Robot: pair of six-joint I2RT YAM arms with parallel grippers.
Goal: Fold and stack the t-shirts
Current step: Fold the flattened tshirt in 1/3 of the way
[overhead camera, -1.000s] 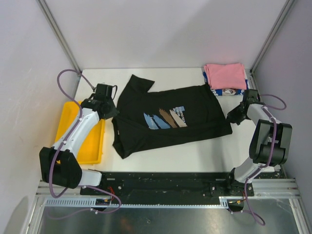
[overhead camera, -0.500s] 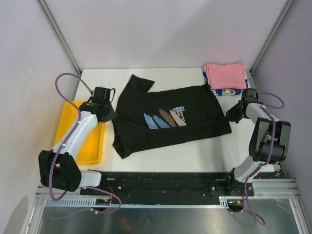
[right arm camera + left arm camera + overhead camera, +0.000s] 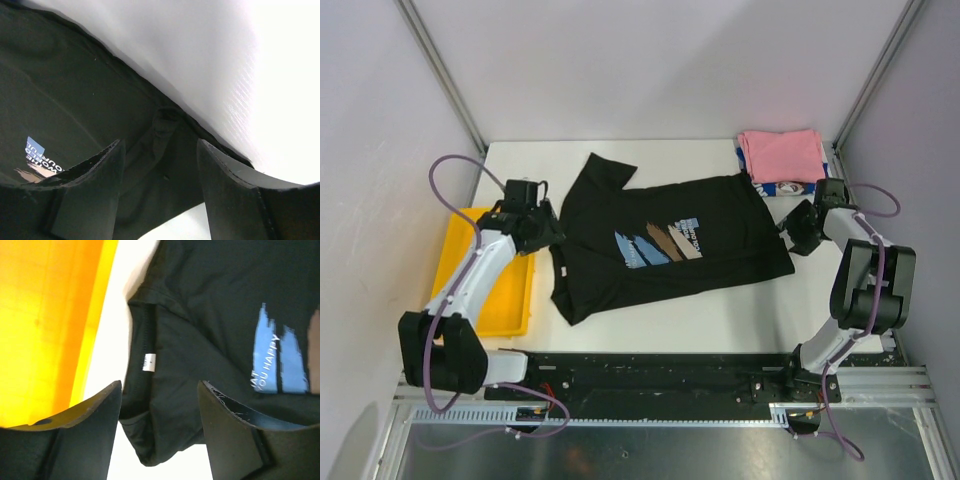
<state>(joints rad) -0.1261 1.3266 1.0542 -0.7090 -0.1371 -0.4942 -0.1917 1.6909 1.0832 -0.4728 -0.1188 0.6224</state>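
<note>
Black t-shirt crosswise, collar leftward

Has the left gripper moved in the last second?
Yes, slightly: the left gripper has drifted left, toward the tray, and is open over the collar edge of the black shirt.

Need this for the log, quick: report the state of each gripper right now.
Left gripper: open, jaws empty, over the collar of the black printed cloth t-shirt.
Right gripper: open, jaws empty, over that shirt's edge.
</note>
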